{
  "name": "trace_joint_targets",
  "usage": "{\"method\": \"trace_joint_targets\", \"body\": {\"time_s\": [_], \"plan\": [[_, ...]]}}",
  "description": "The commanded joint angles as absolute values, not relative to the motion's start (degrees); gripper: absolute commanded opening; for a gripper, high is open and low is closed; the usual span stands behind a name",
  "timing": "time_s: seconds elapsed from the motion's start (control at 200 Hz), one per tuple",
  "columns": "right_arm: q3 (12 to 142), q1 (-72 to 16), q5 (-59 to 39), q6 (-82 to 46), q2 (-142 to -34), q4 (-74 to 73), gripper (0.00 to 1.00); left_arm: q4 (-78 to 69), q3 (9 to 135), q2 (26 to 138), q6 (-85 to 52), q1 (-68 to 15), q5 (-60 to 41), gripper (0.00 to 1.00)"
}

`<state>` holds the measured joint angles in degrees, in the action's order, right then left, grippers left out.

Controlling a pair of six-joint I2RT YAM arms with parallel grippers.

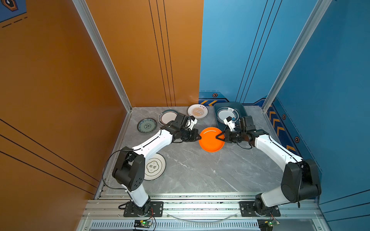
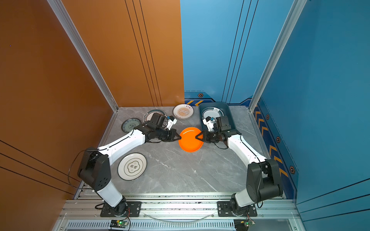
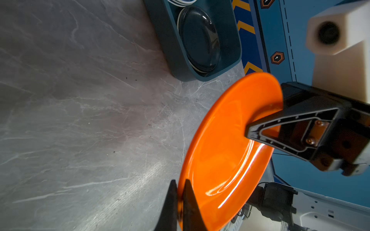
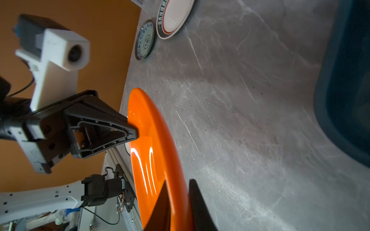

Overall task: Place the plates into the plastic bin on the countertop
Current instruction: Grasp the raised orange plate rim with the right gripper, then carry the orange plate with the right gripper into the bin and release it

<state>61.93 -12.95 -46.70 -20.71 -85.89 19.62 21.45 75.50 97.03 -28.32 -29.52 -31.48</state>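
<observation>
Both arms are on the orange plate (image 1: 211, 140), mid-desk in both top views, a touch toward 12 o'clock. The left pincer (image 1: 200, 138) is clenched on the rim at 9 o'clock. The left wrist view shows its dark fingers (image 3: 170, 202) pinching the edge tight. The right pincer (image 1: 217, 138) is round the rim at 3 o'clock, one finger over the glossy face and one beneath, but it is still closing on the orange plate. From the wrist views the plate looks raised off the grey marbled desk (image 1: 190, 170) and slightly tilted.

At 1 o'clock sits the plastic bin (image 1: 215, 115), dark teal. A blue-rimmed white plate (image 1: 227, 115) lies at its far end, and the left wrist view picks out a black plate (image 3: 198, 38) at the near end. The orange plate's 2 o'clock edge is just beside the bin's near corner.

Out on the desk are the sunburst plate (image 1: 197, 111) at 12 o'clock, a dark-banded white plate (image 1: 168, 117) at 11 and the teal patterned plate (image 1: 147, 125) at 10. A cream plate (image 1: 155, 167) at 8 is partly hidden by the left arm's elbow (image 1: 130, 168).
</observation>
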Motion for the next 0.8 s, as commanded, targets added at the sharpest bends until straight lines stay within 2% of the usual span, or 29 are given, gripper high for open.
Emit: {"method": "trace_joint_targets", "body": {"time_s": [0.0,0.07,0.115,0.235,0.275,0.305,0.325,0.355,0.506,0.711,0.796], "plan": [[62.8,-13.2,-44.2,-22.1,-87.2,18.7,0.01,20.5,76.9,95.3,-27.8,-29.7,-32.9,0.0],[63.0,-13.2,-43.9,-23.2,-87.5,18.2,0.0,20.5,76.7,95.2,-27.8,-29.5,-32.7,0.01],[63.5,-13.0,-43.6,-23.7,-87.8,18.0,0.0,20.5,76.7,95.2,-27.6,-29.4,-32.7,0.11],[66.1,-11.5,-41.8,-24.8,-88.7,19.0,0.0,20.6,76.3,94.6,-26.9,-29.1,-31.0,0.59],[67.3,-10.5,-41.1,-25.5,-88.9,19.2,0.0,20.8,76.1,94.2,-26.6,-28.8,-30.1,0.72],[68.5,-9.4,-40.2,-26.0,-89.1,19.4,0.0,20.9,75.7,93.9,-26.5,-28.5,-29.5,0.78],[69.4,-8.7,-39.5,-26.4,-89.3,19.7,0.0,21.0,75.5,93.7,-26.4,-28.2,-29.0,0.91],[70.8,-7.4,-38.1,-27.1,-89.7,20.0,0.0,21.2,75.1,93.3,-26.3,-27.7,-28.3,0.99],[79.1,-2.0,-28.4,-28.9,-94.0,21.3,0.0,21.6,71.8,90.1,-27.4,-22.3,-23.9,0.98],[89.6,3.0,-21.0,-29.5,-103.9,25.3,0.0,20.5,65.2,83.2,-29.8,-11.6,-20.3,0.98],[91.4,4.3,-18.3,-28.2,-107.0,27.2,0.0,19.7,62.9,81.1,-30.3,-7.8,-21.7,0.98]]}}
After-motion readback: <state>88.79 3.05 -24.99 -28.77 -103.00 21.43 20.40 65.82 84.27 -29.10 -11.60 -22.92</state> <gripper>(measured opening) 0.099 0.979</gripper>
